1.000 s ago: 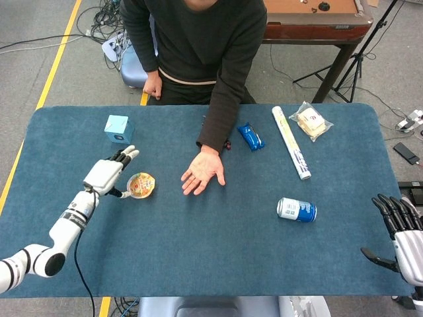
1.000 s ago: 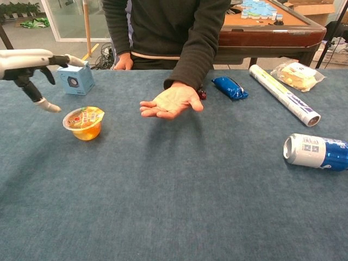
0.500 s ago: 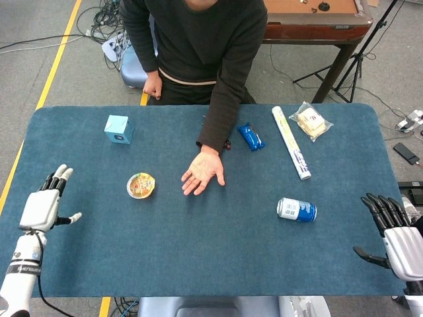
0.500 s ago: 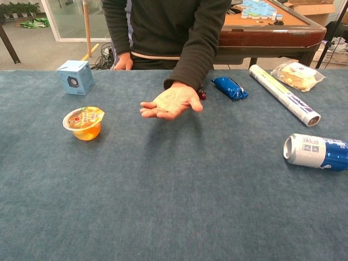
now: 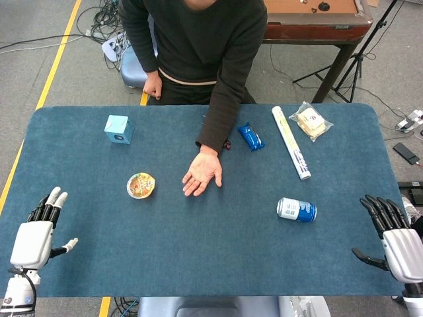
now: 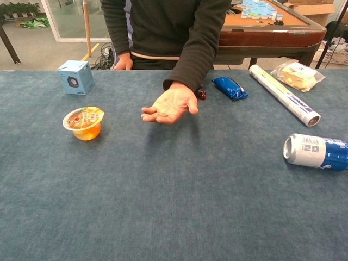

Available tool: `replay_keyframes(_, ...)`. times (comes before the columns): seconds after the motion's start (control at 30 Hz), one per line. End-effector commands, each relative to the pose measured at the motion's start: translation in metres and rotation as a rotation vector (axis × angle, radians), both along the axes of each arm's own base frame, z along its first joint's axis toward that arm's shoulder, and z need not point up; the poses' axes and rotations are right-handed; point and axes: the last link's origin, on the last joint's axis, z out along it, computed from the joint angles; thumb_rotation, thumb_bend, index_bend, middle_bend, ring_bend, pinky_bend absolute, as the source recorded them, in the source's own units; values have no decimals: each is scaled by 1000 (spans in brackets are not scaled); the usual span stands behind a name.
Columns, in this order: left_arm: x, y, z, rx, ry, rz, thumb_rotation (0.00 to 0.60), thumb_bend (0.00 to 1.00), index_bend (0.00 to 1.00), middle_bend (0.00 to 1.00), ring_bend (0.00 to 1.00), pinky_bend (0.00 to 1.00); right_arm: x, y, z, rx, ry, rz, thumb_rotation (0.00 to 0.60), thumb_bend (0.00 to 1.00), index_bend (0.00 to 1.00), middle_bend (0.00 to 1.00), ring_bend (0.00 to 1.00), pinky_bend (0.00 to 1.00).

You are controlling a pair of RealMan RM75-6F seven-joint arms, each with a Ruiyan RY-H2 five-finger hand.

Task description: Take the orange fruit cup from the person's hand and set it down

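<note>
The orange fruit cup (image 5: 141, 185) stands upright on the blue counter (image 5: 218, 264), lid on, well apart from the person's hand (image 5: 203, 174), which lies palm up and empty near the middle. By the look of things the set-down is done and what is left is clearing out.

The left hand (image 5: 34, 241) sits at the near left corner of the counter, fingers spread and holding nothing. The right hand (image 5: 396, 239) hangs past the near right edge, likewise spread and empty, though its outer side is partly cut off by the frame, so the exact pose is uncertain. Neither shows in the chest view.

To finish well, the left arm should keep low and outside the counter's edge, away from the cup. The right hand should stay clear of the blue can (image 5: 297, 210) lying on its side nearby, since a round can would probably roll if brushed.
</note>
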Motion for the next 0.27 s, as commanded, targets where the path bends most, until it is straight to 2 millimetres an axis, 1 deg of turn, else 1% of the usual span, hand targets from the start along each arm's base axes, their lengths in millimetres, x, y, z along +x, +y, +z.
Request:
replay_keyframes(0.03, 4, -6, -5, 21, -20, -37, 600, 138, 0, 0, 0, 158, 0, 1, 0, -3, 0, -2, 600, 75, 16, 58, 0, 57)
replay_keyframes(0.27, 10, -11, -8, -14, -36, -61, 600, 138, 0, 0, 0, 156, 1, 3, 1, -12, 3, -4, 600, 75, 16, 58, 0, 57)
